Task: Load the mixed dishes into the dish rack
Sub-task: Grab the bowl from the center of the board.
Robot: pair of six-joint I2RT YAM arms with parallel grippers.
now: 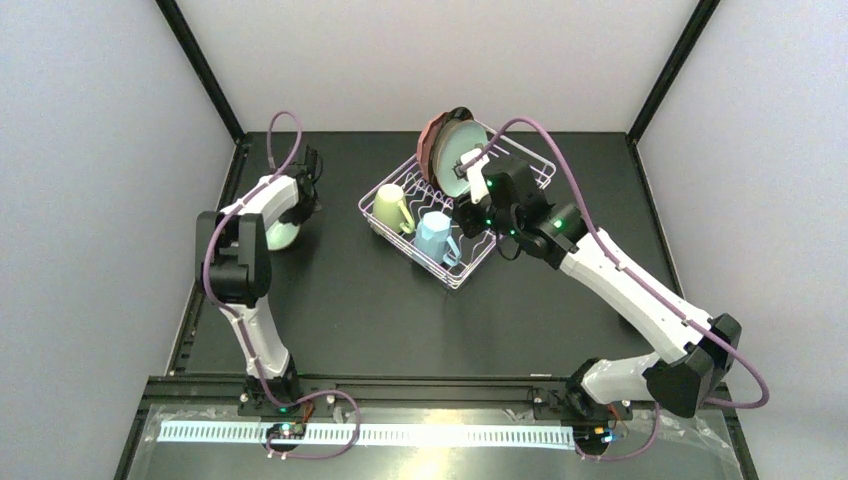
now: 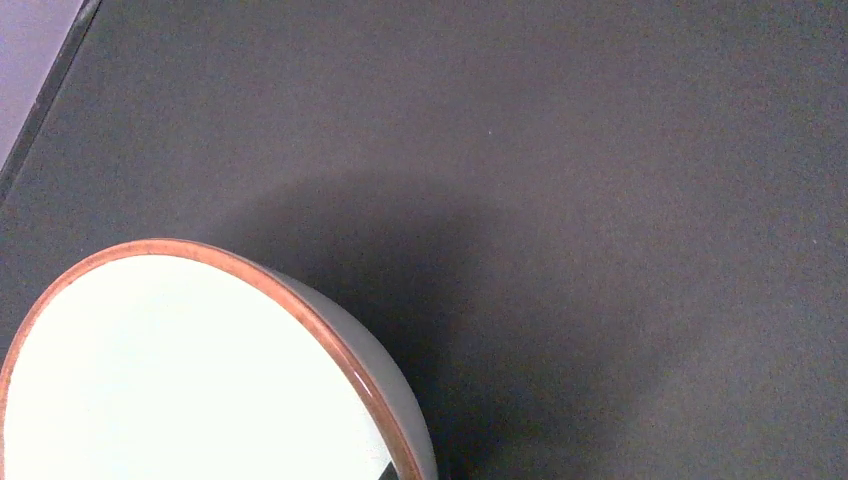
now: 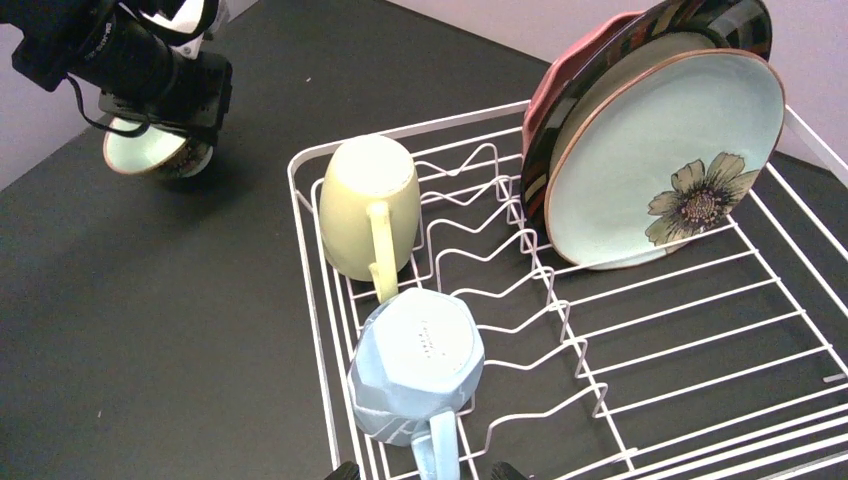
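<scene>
Rectangular white wire dish rack (image 3: pixel 310 290) on the black tabletop (image 1: pixel 350 310), right of centre. At its far end, on edge and leaning together among the zigzag prongs: a mint-green round plate with a painted flower (image 3: pixel 665 165) in front, a dark-rimmed glossy plate (image 3: pixel 715 22) just behind it, and a pink plate (image 3: pixel 570 70) at the very back.

Along the rack's left side, both mouth down: a cream ceramic mug (image 3: pixel 365 205) and, just beside it and nearer the right wrist camera, a light-blue faceted mug (image 3: pixel 415 365). Right hand (image 3: pixel 425 472) hovering over that blue mug, fingers spread, nothing between them.

Well apart from the rack, out on the left of the tabletop: a pale-green ceramic bowl with a rust-brown rim (image 2: pixel 180 380), tilted, directly under the left hand (image 3: pixel 165 115). Left hand pressed together, apparently pinching the bowl's rim. Fingertips themselves hidden in every view, so the exact contact hard to confirm.
</scene>
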